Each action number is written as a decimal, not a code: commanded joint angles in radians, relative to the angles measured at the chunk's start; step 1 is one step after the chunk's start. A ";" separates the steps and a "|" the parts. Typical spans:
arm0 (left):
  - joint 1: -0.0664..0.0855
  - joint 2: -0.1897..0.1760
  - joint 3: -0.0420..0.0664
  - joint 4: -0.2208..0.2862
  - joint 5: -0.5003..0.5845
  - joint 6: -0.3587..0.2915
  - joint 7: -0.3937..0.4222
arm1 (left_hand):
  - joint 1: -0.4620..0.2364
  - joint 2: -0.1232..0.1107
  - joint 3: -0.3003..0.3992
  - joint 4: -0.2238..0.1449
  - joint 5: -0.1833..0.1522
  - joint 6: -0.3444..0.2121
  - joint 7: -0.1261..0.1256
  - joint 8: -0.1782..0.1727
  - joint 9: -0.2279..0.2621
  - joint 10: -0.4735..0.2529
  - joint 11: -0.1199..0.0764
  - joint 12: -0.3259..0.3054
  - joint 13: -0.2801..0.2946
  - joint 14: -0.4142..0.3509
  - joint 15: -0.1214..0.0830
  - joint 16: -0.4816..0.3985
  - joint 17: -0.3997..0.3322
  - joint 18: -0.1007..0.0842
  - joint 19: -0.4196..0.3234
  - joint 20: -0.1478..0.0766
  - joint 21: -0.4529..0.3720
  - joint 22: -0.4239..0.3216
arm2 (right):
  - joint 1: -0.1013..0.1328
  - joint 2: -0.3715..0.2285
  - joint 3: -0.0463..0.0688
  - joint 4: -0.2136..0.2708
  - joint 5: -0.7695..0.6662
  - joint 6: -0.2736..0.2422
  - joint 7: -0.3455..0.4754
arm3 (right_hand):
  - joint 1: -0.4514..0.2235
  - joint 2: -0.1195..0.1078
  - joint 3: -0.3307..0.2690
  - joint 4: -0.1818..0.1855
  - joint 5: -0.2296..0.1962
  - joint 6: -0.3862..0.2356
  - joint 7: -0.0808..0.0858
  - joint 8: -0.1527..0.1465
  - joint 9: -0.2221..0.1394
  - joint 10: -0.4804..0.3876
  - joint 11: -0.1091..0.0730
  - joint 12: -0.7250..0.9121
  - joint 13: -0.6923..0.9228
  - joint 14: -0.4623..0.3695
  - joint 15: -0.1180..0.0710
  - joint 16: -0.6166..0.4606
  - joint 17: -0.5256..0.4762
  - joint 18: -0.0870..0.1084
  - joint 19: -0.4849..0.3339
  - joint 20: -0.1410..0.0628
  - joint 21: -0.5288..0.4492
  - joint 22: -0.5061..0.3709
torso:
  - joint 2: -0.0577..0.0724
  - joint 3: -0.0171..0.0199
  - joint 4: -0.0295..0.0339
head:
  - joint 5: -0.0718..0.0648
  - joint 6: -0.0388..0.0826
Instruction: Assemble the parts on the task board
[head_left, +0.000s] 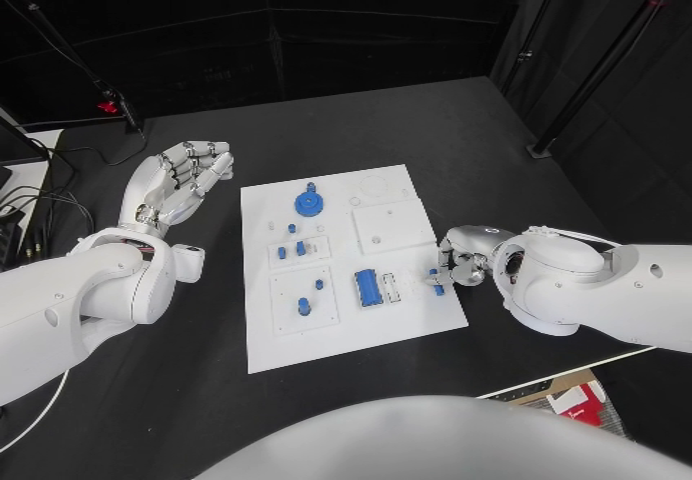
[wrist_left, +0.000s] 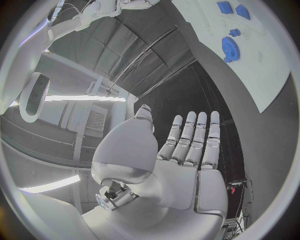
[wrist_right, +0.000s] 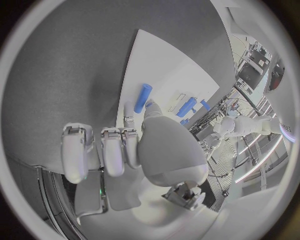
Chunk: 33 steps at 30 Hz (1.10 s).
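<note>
The white task board (head_left: 411, 195) lies mid-table. On it are a blue gear (head_left: 309, 203), small blue parts (head_left: 299, 247) in the middle, two more (head_left: 303, 306) nearer me, and a blue block (head_left: 369, 288). My right hand (head_left: 464, 262) sits at the board's right edge. Its thumb tip (wrist_right: 150, 105) is on one end of a blue peg (wrist_right: 143, 96) that lies low on the board (wrist_right: 140, 55), pinching it. The other fingers (wrist_right: 103, 150) are curled in. My left hand (head_left: 180, 180) is raised beside the board's left side, its fingers (wrist_left: 195, 137) extended close together and holding nothing.
Cables (head_left: 58, 200) trail over the table's far left. A stand's foot (head_left: 541, 152) rests at the far right. A red and white box (head_left: 577, 400) sits below the table's near right edge. Bare black tabletop (head_left: 361, 120) lies beyond the board.
</note>
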 joint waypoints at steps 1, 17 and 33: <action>0.001 -0.001 0.001 0.002 0.001 0.005 0.005 | -0.002 0.008 -0.006 -0.001 0.003 -0.006 0.120 0.005 -0.001 -0.008 -0.001 0.003 -0.002 -0.004 -0.003 0.006 -0.001 -0.003 0.007 -0.001 0.003 -0.002 | -0.006 0.009 -0.006 -0.008 0.006 0.064 -0.021 | 0.022 -0.002 0.005 -0.005 -0.007 -0.004 0.000 -0.016 -0.046 0.104 0.001 0.000 0.263 0.102 0.004 0.002 0.263 -0.001 0.075 0.006 0.007 0.244 | -0.001 0.0004 -0.0009 | 0.000 0.000; 0.001 -0.003 0.001 0.003 0.001 0.005 0.001 | 0.002 0.011 -0.007 -0.002 0.005 -0.006 0.120 0.007 -0.001 -0.009 -0.001 0.005 -0.002 -0.005 -0.003 0.008 -0.004 -0.003 0.007 -0.001 0.003 -0.003 | -0.008 0.019 -0.006 -0.006 0.013 0.080 -0.006 | 0.168 -0.031 0.109 -0.021 -0.116 0.036 -0.002 -0.074 -0.107 0.104 0.000 0.000 0.263 0.102 -0.002 0.002 0.263 -0.003 0.079 0.000 0.014 0.247 | -0.001 0.0001 -0.0010 | 0.004 0.000; 0.001 -0.006 0.001 0.003 0.001 0.005 0.000 | 0.002 0.011 -0.007 -0.002 0.005 -0.006 0.120 0.007 -0.001 -0.009 -0.001 0.005 -0.002 -0.005 -0.003 0.008 -0.004 -0.003 0.007 -0.001 0.003 -0.003 | -0.008 0.001 -0.006 0.010 0.318 -0.146 0.182 | 0.255 -0.046 0.342 -0.067 -0.140 0.220 -0.016 -0.307 -0.217 0.104 -0.013 0.000 0.263 0.102 -0.007 0.002 0.263 -0.008 0.089 -0.006 0.033 0.254 | 0.000 0.0002 -0.0023 | 0.009 0.000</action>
